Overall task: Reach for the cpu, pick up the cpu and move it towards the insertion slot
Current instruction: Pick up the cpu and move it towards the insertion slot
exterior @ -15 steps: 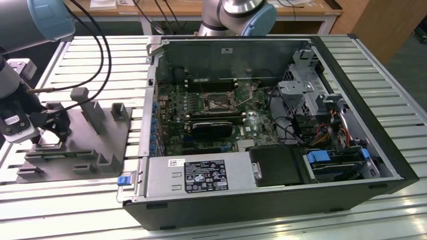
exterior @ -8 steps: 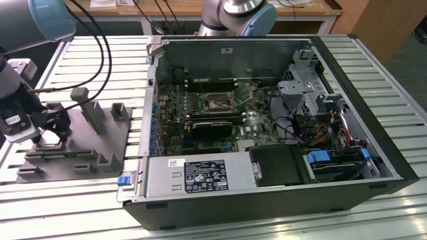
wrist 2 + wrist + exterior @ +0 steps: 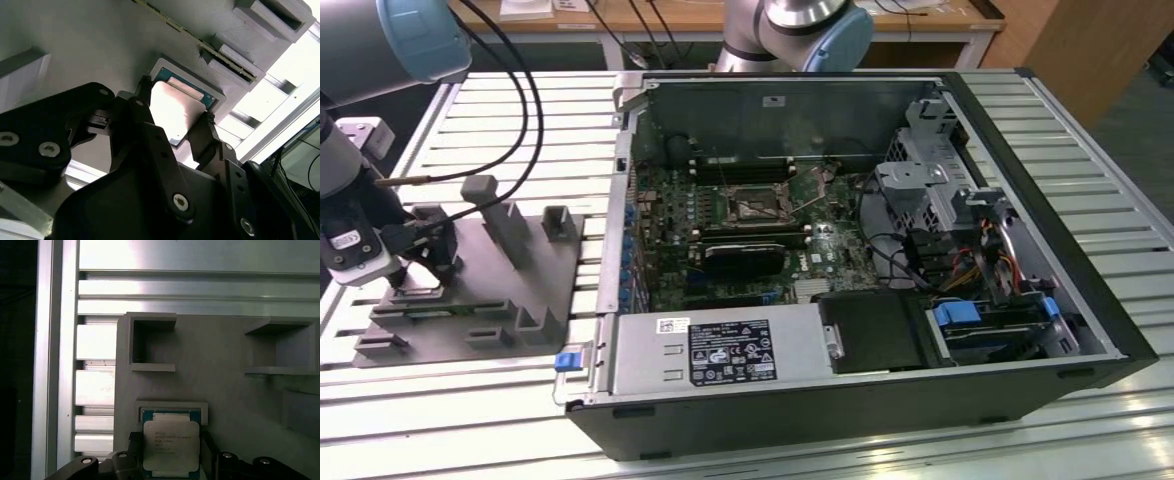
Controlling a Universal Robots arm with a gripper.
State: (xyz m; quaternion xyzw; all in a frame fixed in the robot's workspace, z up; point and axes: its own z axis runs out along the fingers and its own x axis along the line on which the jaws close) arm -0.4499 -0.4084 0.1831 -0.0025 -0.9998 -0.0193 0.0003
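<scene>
Ribbed metal surface (image 3: 454,420) carries a grey fixture block (image 3: 520,270) on the exterior view's left and an open computer case (image 3: 1107,300) beside it. Hand (image 3: 416,285) is low over the fixture, well apart from the case. Both wrist views show the cpu (image 3: 170,110) (image 3: 171,445) lying flat in its square recess in the fixture, silver top up. Fingers (image 3: 150,115) sit at two opposite edges of the chip. They look close to it, but not yet clamped on the cpu, though glare hides the exact contact. Reach looks done and the grasp is at or near closing. The chip does not look lifted from the recess yet. Insertion slot (image 3: 758,205) sits on the board inside the case, far from the chip, so the carry is all still left.
</scene>
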